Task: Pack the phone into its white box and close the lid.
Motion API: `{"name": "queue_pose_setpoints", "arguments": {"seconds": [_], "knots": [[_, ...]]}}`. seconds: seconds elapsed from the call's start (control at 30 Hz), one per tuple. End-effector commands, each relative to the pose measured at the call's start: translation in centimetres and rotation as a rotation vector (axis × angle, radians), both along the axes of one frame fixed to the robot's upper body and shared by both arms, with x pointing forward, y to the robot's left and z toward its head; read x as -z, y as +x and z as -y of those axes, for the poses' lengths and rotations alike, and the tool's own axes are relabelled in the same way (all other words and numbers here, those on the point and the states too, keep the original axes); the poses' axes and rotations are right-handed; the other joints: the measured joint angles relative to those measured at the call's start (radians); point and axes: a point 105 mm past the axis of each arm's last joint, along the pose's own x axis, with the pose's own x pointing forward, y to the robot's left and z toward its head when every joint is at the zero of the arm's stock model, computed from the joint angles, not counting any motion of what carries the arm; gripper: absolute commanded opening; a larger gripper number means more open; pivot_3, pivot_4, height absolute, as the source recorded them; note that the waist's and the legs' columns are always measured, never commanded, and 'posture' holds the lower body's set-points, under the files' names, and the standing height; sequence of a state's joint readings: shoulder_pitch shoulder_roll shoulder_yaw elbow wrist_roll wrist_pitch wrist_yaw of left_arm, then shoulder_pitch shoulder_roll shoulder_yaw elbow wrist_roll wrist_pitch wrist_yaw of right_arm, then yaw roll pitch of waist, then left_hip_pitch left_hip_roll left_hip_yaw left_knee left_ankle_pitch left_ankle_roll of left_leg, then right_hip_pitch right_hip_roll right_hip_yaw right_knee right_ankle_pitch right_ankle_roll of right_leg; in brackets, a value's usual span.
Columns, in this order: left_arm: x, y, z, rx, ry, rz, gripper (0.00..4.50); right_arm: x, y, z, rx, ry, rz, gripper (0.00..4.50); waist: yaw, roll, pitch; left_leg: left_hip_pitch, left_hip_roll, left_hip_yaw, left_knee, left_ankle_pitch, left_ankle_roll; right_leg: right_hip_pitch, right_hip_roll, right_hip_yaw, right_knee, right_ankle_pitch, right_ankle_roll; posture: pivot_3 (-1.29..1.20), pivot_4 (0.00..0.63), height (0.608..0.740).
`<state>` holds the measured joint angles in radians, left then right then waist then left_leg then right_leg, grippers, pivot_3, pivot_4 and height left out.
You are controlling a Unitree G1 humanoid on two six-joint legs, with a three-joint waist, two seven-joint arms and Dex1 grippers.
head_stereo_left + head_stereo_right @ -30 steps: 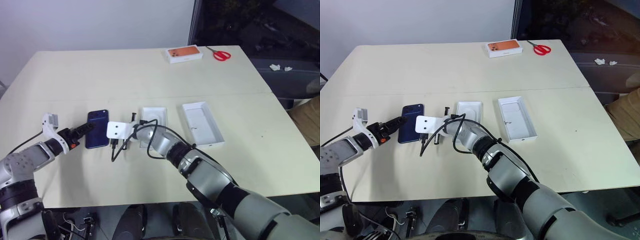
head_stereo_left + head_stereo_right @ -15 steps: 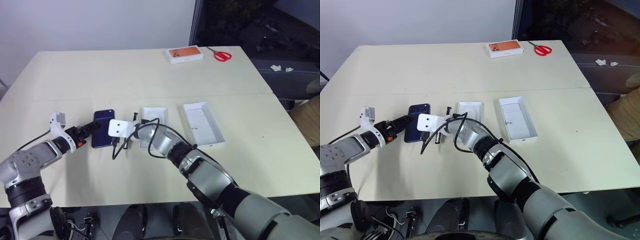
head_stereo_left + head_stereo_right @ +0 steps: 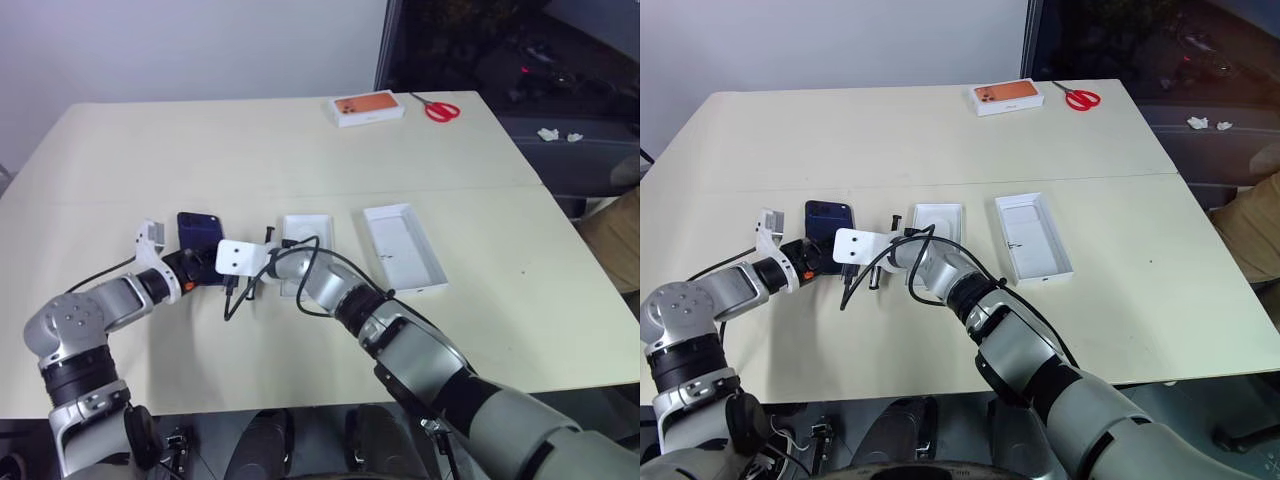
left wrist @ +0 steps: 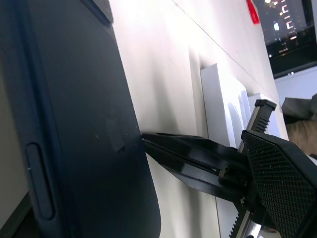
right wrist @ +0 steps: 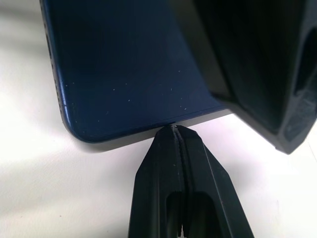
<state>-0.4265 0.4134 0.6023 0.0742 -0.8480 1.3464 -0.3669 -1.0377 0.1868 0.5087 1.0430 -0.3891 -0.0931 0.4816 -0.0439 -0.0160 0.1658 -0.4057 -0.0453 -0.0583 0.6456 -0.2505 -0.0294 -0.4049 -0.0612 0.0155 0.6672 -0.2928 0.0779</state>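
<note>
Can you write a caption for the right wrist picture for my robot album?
Shut right gripper touches the navy phone's edge on the pale table.

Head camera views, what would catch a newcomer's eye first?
Both hands meet at the dark blue phone on the cream table's near left: the right hand, shut, has its tips at the phone's edge, and the left hand is open around it. Right of them lie the white box and its lid, open side up.

Phone near half hidden behind left end effector; contact w/ it unclear.
</note>
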Motion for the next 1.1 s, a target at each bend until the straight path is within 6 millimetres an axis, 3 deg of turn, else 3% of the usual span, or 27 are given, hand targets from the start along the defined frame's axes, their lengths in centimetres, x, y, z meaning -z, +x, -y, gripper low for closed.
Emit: {"name": "queue_pose_setpoints", "arguments": {"seconds": [0.03, 0.4, 0.83, 0.93, 1.03, 1.1], "knots": [[0.3, -0.6, -0.1, 0.012, -0.063, 0.001, 4.50, -0.8, -1.2, -1.6, -0.050, 0.042, 0.014, 0.05, -0.001, 0.000, 0.000, 0.000, 0.000, 0.000, 0.000, 0.000, 0.000, 0.000, 0.000, 0.000, 0.000, 0.000, 0.000, 0.00, 0.150, 0.740], [-0.2, -2.0, -3.0, -0.039, -0.077, 0.002, 4.50, -0.6, -1.1, -1.2, -0.049, 0.032, 0.031, 0.05, -0.005, 0.000, 0.000, -0.001, 0.001, 0.000, 0.000, 0.000, 0.000, -0.001, 0.000, 0.000, 0.000, 0.000, 0.000, 0.00, 0.150, 0.740], [-0.3, -2.4, -2.6, -0.013, -0.118, 0.024, 4.50, -0.7, -0.8, -0.7, -0.036, 0.037, 0.033, 0.05, -0.003, 0.000, 0.000, -0.001, 0.001, 0.000, -0.001, 0.000, 0.000, -0.002, 0.001, 0.000, 0.000, 0.000, 0.000, 0.00, 0.150, 0.740], [-0.1, -2.2, -2.7, -0.025, -0.136, 0.026, 3.63, -0.6, -0.8, -0.6, -0.035, 0.033, 0.034, 0.00, -0.003, 0.000, 0.000, -0.001, 0.001, 0.000, -0.001, 0.000, 0.000, -0.002, 0.001, 0.000, 0.000, 0.000, 0.000, 0.00, 0.150, 0.740], [0.2, -2.2, -2.7, -0.029, -0.144, 0.019, 2.17, -0.6, -0.7, -0.5, -0.034, 0.030, 0.038, 0.00, -0.003, 0.000, 0.000, -0.001, 0.001, 0.000, -0.001, 0.000, 0.000, -0.002, 0.001, 0.000, 0.000, 0.000, 0.000, 0.00, 0.150, 0.740], [0.4, -2.1, -2.6, -0.031, -0.149, 0.015, 2.17, -0.6, -0.7, -0.4, -0.033, 0.029, 0.040, 0.00, -0.003, 0.000, 0.000, -0.001, 0.001, 0.000, -0.001, 0.000, 0.000, -0.002, 0.001, 0.000, 0.000, 0.000, 0.000, 0.00, 0.150, 0.740]]}}
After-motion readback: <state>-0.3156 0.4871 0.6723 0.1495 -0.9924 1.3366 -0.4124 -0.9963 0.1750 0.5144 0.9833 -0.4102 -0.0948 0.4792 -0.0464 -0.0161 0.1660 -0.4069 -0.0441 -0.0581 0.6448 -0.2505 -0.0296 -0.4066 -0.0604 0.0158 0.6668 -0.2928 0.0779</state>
